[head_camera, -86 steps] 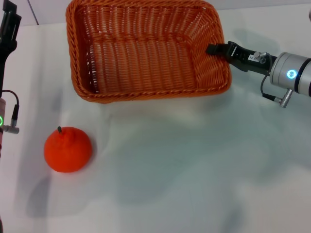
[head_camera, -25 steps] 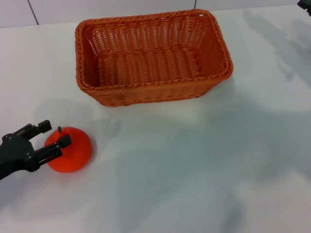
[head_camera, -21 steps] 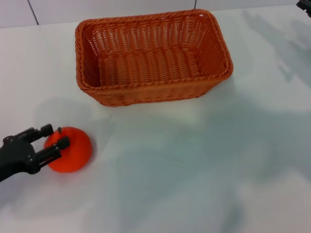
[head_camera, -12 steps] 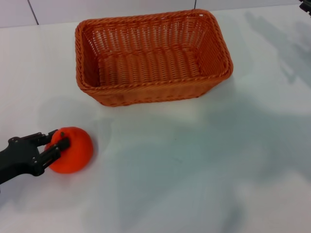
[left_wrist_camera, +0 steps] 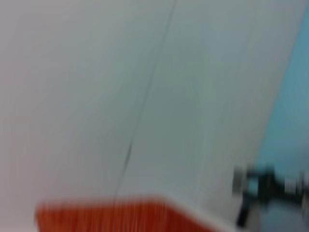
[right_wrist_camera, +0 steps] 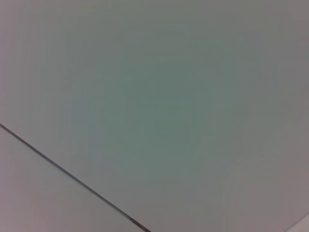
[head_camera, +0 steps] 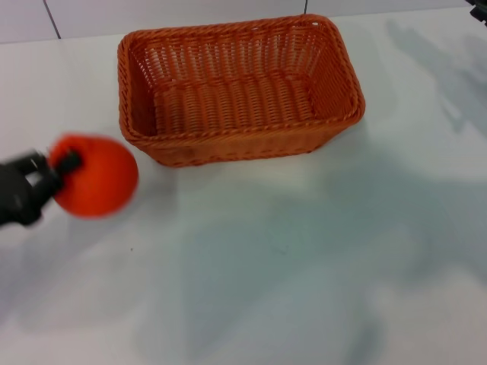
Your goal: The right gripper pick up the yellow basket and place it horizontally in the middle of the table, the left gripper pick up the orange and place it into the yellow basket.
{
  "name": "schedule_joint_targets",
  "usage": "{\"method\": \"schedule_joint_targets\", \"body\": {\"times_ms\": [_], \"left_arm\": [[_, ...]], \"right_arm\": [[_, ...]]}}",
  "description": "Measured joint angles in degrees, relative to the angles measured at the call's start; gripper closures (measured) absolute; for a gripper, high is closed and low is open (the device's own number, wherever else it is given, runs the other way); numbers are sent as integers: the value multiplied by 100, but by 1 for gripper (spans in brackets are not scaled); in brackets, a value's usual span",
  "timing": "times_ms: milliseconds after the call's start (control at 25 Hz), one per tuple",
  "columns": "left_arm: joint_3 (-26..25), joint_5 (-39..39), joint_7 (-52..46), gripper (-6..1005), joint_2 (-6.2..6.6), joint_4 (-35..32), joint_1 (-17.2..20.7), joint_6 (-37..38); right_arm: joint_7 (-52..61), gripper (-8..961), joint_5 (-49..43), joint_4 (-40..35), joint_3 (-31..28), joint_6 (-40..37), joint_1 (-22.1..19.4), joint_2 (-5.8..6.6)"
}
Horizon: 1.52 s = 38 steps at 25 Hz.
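Note:
The orange is off the table at the left, held in the air by my left gripper, whose black jaws are shut on its left side. It hangs just left of and in front of the yellow basket. This wicker basket stands lengthwise across the far middle of the table, open side up and empty. Of my right gripper only a dark tip shows at the far right corner, well away from the basket. The left wrist view is blurred, with an orange band along one edge.
The white tabletop stretches in front of and to the right of the basket, with only soft shadows on it. A wall seam crosses the right wrist view, which shows plain pale surface.
My left gripper closed on the orange and lifted it up and toward the basket. Earlier, the right gripper let go of the basket and withdrew to the far right.

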<state>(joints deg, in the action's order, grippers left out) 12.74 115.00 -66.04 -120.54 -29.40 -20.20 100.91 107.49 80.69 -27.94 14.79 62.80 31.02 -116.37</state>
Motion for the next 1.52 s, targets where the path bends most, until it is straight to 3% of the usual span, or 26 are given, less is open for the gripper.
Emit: {"method": "schedule_joint_targets", "body": {"times_ms": [240,440,640,840,1280,1520], "left_arm": [[-272,-796,0,856,-69,547,-396,69],[-249,-825,3,878,-317,883,-1146,-1029],[-228,-808,-4,904,-333,1423,-1868,-2221],[-214,-865,15,930,-358,1647,-2133,-2800],[-280,-1094,46,594,-356,1701,-2040,-2655],[-295,-2119,456,338,-354,1782,-1617,-1880]], "right_arm": [[-19,527,0,87,32,81,-46,-23],[-155,527,60,179,0,155,-93,-75],[-169,527,76,209,-2,271,-162,-78],[-169,527,139,210,-3,357,-236,-79],[-330,527,315,220,-3,438,-299,-86],[-1234,529,862,221,-6,644,-372,-137]]}}
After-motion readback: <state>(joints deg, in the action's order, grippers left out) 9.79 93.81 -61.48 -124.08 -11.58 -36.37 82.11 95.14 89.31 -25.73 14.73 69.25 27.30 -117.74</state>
